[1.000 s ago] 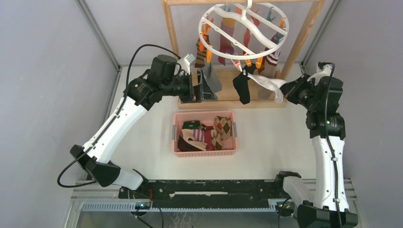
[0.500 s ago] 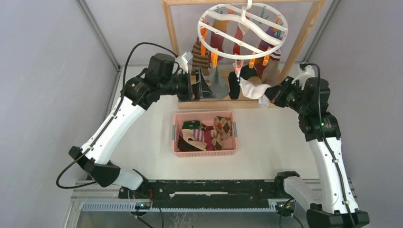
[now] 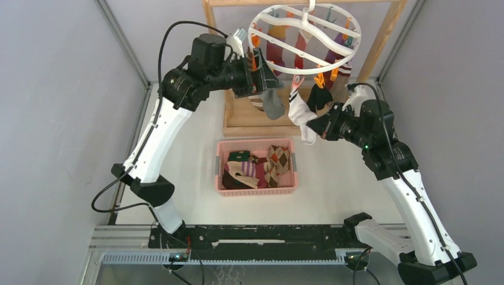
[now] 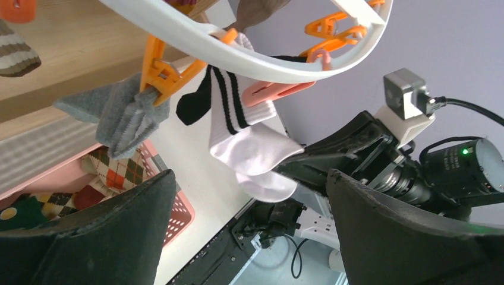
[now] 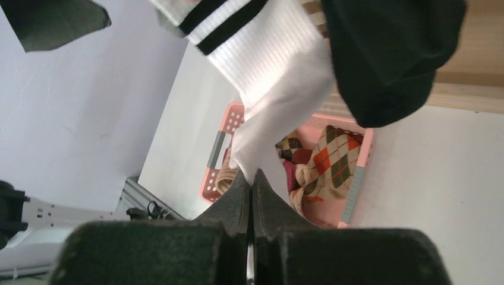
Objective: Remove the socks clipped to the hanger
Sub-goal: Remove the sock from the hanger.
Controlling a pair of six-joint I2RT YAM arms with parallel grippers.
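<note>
The white ring hanger (image 3: 304, 38) hangs from the wooden rack with several socks clipped under its rim. My right gripper (image 3: 312, 126) is shut on the middle of a white sock with black stripes (image 3: 299, 110), which a pink clip (image 4: 276, 90) still holds by the cuff. In the right wrist view the closed jaws (image 5: 252, 178) pinch that sock (image 5: 273, 83) beside a black sock (image 5: 386, 53). My left gripper (image 3: 261, 68) is open and empty at the hanger's left rim, near a grey sock (image 4: 122, 116) on an orange clip (image 4: 157, 74).
A pink basket (image 3: 257, 142) with several loose socks stands on the table below the hanger. The wooden rack's base (image 3: 249, 122) and slanted right post (image 3: 371, 53) flank the hanger. Grey walls close in on both sides.
My left arm has risen from the rack's base up to the hanger's left rim. My right gripper has pulled the white sock left and towards the basket, and the hanger has swung.
</note>
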